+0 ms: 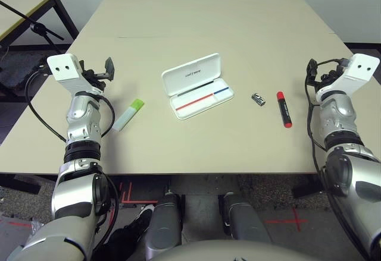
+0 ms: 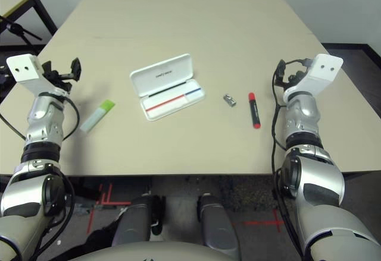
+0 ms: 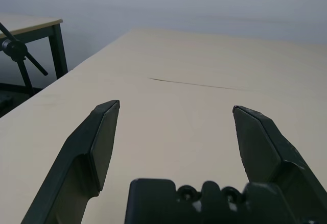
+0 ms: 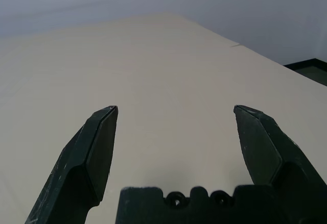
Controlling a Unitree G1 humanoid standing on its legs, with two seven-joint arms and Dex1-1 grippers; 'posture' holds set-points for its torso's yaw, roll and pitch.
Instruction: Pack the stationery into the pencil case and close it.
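Left gripper [image 3: 176,114] beside lime-capped marker [image 1: 129,115]

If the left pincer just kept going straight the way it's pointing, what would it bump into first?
Probably nothing: the left pincer, open, points out over bare table toward the far wall. The way looks free, though depth is hard to judge.

The table [image 1: 238,29] has a pale beige top with a thin dark seam line across its far half. Four items lie directly on it. The white case [image 1: 196,85] lies open near the centre, lid tilted back. The green-capped marker [image 1: 129,115] lies to its left. The metal piece [image 1: 258,99] lies to its right, just beside the red marker [image 1: 284,109].
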